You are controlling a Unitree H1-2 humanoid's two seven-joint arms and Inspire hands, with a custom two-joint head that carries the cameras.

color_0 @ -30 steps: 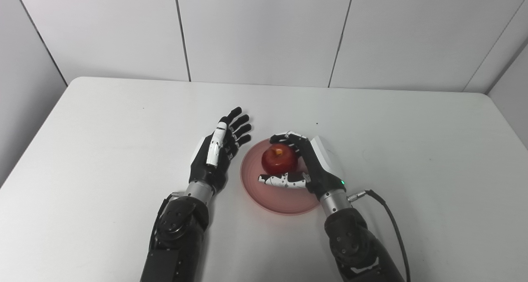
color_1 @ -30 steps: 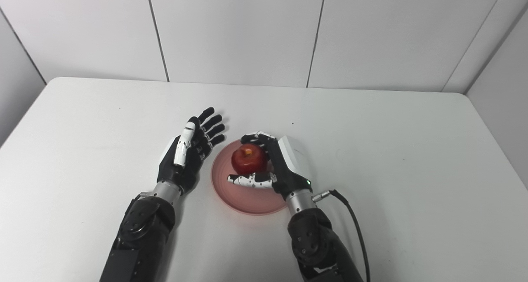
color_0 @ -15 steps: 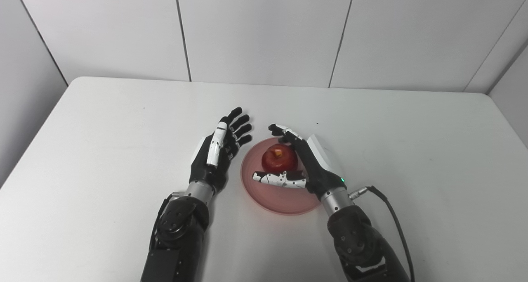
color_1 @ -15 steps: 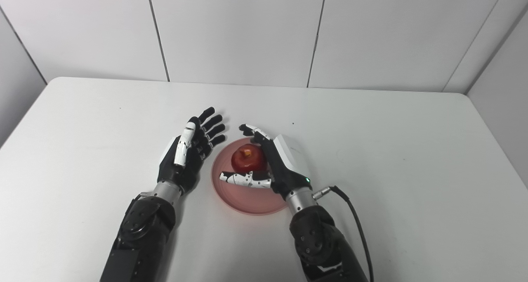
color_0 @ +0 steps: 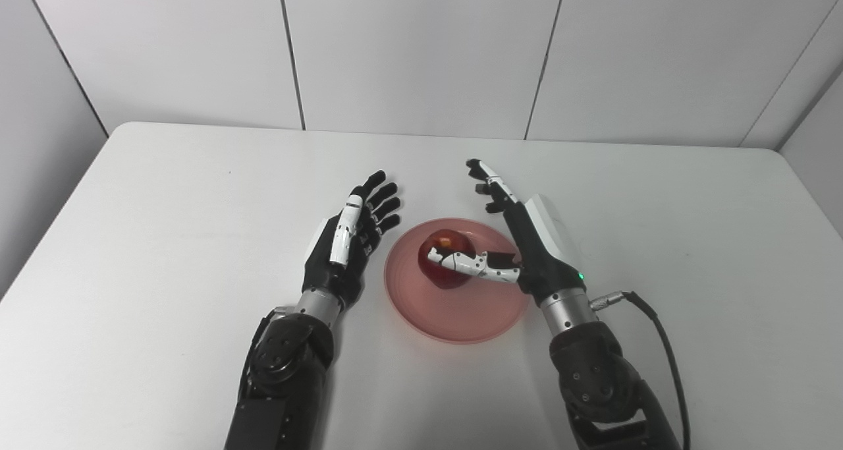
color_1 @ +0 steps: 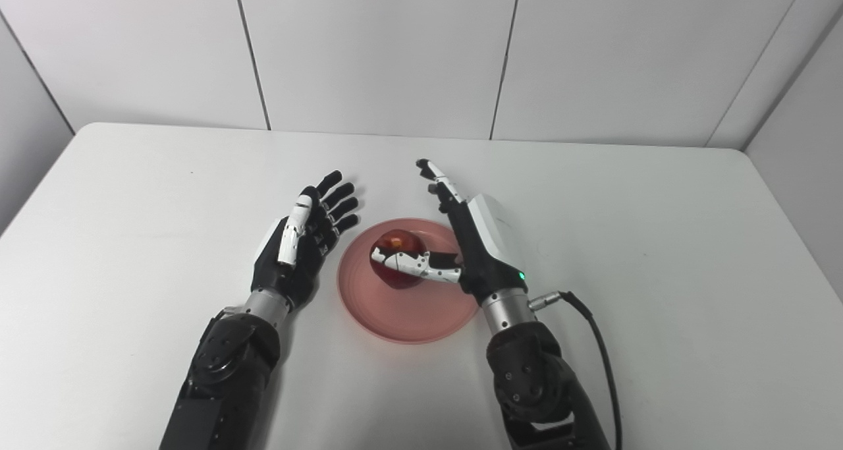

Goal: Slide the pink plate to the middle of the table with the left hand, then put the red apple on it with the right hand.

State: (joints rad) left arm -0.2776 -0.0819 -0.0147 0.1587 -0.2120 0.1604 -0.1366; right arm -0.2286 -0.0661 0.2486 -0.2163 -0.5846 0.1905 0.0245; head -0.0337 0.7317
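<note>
Red apple [color_0: 446,263] sits on pink plate [color_0: 461,318], just left of right hand [color_0: 527,239], fingers spread, empty; left hand [color_0: 342,252] open beside plate.

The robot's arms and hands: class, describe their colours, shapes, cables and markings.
Both arms are black, jointed and bulky, with silver metal wrist cuffs. The left hand and right hand are black with white back plates and white, black-dotted thumb shells. A black cable plugs in at the right wrist, beside a small green light.
</note>
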